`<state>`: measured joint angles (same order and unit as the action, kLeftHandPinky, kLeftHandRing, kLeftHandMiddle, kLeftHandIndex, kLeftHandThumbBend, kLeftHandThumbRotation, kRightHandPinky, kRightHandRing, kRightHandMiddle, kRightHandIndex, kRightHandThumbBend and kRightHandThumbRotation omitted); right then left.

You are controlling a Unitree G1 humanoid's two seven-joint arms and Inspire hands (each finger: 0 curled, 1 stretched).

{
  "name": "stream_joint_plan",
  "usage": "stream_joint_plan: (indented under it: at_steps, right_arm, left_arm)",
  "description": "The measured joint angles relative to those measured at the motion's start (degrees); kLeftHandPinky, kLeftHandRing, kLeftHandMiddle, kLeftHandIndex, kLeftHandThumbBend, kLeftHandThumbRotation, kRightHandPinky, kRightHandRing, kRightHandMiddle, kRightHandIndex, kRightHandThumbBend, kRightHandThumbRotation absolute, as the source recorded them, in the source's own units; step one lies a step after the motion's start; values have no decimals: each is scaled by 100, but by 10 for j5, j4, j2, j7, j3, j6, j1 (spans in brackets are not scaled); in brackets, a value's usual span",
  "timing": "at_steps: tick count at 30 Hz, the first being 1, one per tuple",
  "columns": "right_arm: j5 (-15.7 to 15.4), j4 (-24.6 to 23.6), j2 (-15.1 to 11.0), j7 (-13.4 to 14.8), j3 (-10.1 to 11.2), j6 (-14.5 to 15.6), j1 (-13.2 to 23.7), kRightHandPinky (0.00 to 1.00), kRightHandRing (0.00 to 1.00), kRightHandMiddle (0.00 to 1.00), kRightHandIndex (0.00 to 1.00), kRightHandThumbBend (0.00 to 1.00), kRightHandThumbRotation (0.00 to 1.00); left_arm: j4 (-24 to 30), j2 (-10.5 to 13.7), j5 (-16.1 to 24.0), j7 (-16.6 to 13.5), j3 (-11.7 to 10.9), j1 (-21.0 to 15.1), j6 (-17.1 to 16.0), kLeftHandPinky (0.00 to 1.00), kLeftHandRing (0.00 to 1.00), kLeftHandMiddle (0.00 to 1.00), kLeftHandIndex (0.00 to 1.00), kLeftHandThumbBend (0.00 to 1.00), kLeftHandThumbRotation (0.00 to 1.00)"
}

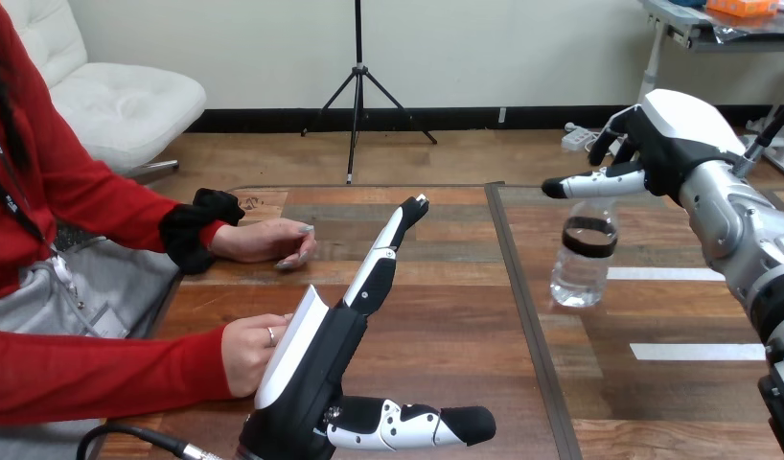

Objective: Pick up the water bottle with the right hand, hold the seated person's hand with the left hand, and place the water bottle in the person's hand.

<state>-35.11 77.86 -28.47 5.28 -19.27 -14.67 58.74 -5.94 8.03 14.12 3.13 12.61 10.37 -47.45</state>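
Observation:
A clear water bottle (582, 257) with a dark band stands upright on the table's right half. My right hand (661, 144) hovers above and just right of its top, fingers relaxed and open, one finger reaching over the cap; it does not grip the bottle. My left hand (316, 364) rises at the lower middle with straight fingers pointing up and away and the thumb stretched right. The person's near hand (254, 350) lies curled against the back of my left hand, touching it; my fingers are not round it. The person's far hand (273, 241) rests on the table.
The wooden table (446, 316) has a dark seam down its middle and white tape strips (695, 352) on the right half. The person sits at the left edge, with both red sleeves over the table's left side.

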Motion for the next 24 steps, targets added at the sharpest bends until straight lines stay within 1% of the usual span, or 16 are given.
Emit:
stream_joint_plan:
  at_steps: [8,16,24]
  right_arm:
    - [22,0,-1,-10,12,-28,-6,45,44,46,46,100,57]
    - [42,0,0,-11,21,-52,-16,42,42,45,43,100,55]
    - [55,-3,-1,-12,25,-80,-26,41,43,46,44,100,55]
  left_arm:
    - [0,0,0,0,0,-1,0,100,100,100,100,100,55]
    - [0,0,-2,4,0,-4,0,100,100,100,100,100,53]
    - [0,0,-14,17,1,-10,1,100,100,100,100,100,52]
